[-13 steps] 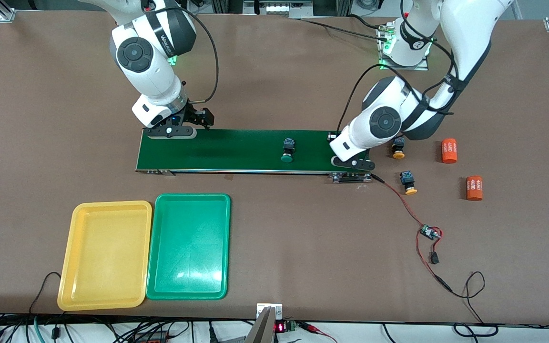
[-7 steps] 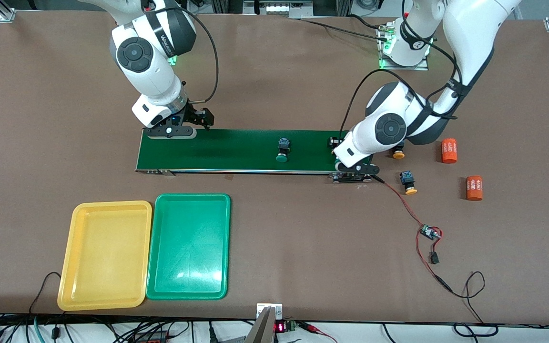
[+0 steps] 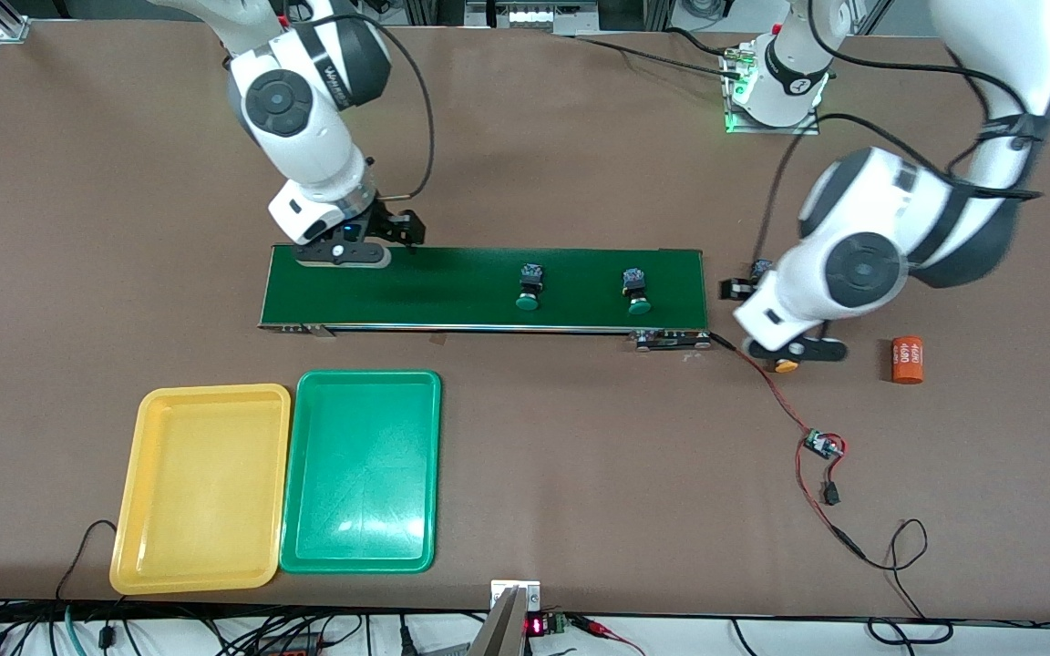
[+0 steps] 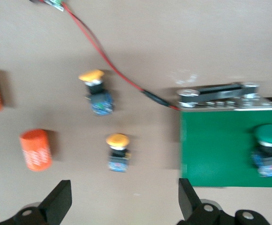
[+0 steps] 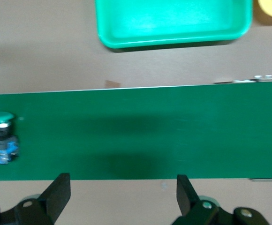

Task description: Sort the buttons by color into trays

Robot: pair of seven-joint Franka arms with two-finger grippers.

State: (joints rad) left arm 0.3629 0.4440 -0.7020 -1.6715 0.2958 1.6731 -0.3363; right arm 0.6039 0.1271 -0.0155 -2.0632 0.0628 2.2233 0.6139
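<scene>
- Hovering over the desk (image 3: 525,146) just off the belt's end, the left gripper (image 3: 791,351) has its fingers spread wide and nothing between them.
- Two yellow buttons sit on the desk under it: one yellow button (image 4: 117,151) nearer the belt, the other yellow button (image 4: 96,91) beside the red wire (image 4: 103,51). In the front view only an orange cap (image 3: 786,366) and the other button's blue body peek out from under the gripper.
- Two orange cylinders (image 4: 35,150) lie close by on the desk, toward the left arm's end; the front view shows just one (image 3: 907,360).
- Two green buttons ride the dark green belt (image 3: 452,284): one green button (image 3: 637,292) near the left arm's end, the other green button (image 3: 529,286) around the middle.
- The right gripper (image 3: 343,252) hangs over the belt's other end, fingers wide apart, holding nothing.
- The yellow tray (image 3: 153,401) and green tray (image 3: 306,547) lie side by side, touching, nearer the front camera than the belt, toward the right arm's end. Neither has a button in it.
</scene>
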